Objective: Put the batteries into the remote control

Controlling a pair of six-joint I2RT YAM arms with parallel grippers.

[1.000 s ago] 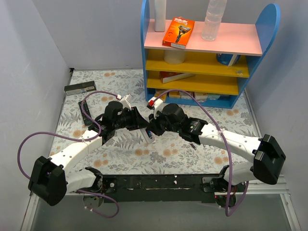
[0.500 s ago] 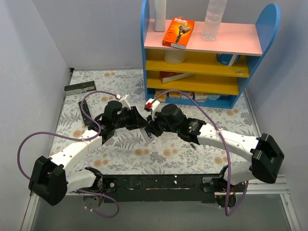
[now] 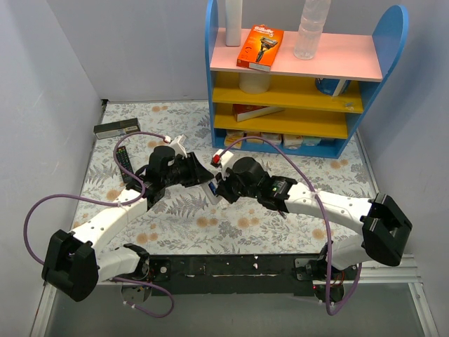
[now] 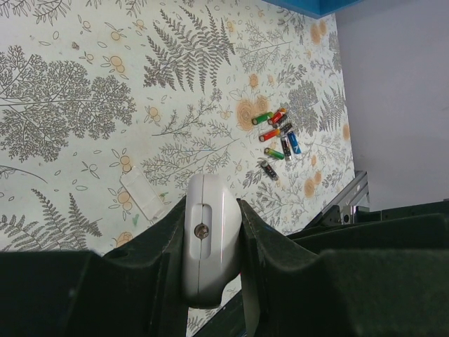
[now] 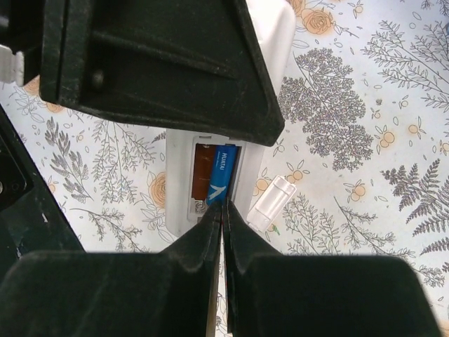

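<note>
My left gripper [image 4: 210, 232] is shut on the small white remote control [image 4: 207, 246] and holds it by its sides; in the top view [image 3: 202, 175] it is mid-table. In the right wrist view the remote [image 5: 179, 186] lies with its battery bay open upward. A blue battery [image 5: 222, 175] sits in the bay beside a brown slot. My right gripper [image 5: 223, 209] is shut, its tips against the blue battery's near end. The white back cover [image 5: 272, 202] lies on the cloth just right of the remote. Several loose batteries [image 4: 277, 137] lie in a cluster on the cloth.
A blue shelf unit [image 3: 302, 77] with boxes and a bottle stands at the back right. A black remote with coloured buttons [image 3: 125, 163] and a long dark flat box [image 3: 116, 128] lie at the back left. Grey walls close both sides.
My right gripper has moved down a little. My left gripper has shifted slightly away from the bases, still holding the remote.
</note>
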